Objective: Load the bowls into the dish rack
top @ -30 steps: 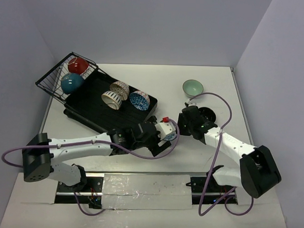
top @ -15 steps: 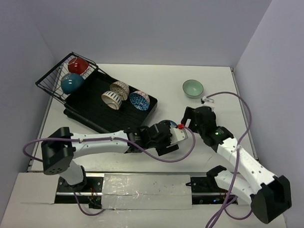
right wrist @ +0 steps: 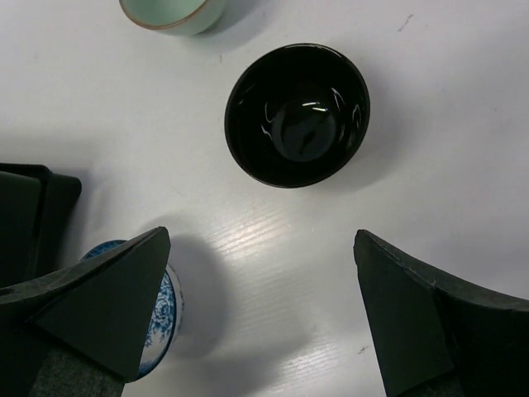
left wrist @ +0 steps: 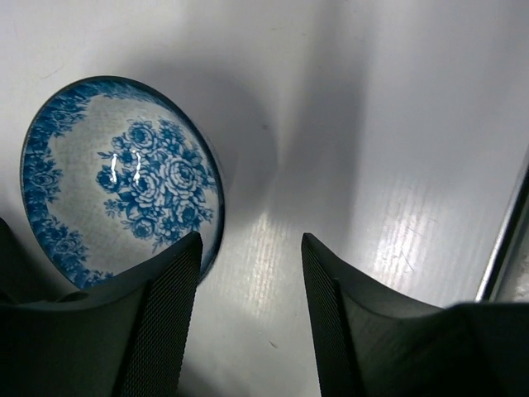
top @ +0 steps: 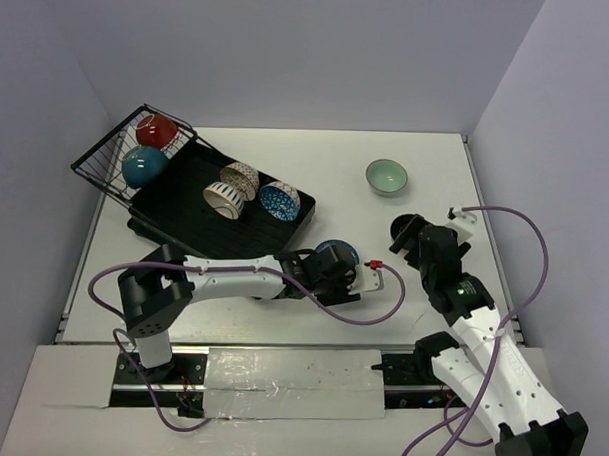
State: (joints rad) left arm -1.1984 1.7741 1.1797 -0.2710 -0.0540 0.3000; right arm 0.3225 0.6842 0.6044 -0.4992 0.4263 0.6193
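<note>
The left hand (left wrist: 248,256) stands half parted with only bare tabletop (left wrist: 397,124) between its fingers. The blue floral bowl (left wrist: 120,182) sits upright just outside one finger (left wrist: 161,306), rim at its tip, so the hand likely has to shift sideways before gripping; being round, the bowl offers no preferred axis. The right hand (right wrist: 260,281) is spread wide and empty, the black bowl (right wrist: 297,116) ahead of its fingertips and a mint bowl (right wrist: 169,12) beyond, while the dish rack (top: 180,219), bowls (top: 279,200) already in it, lies close beside the left hand's wrist, the way there looking unobstructed.
</note>
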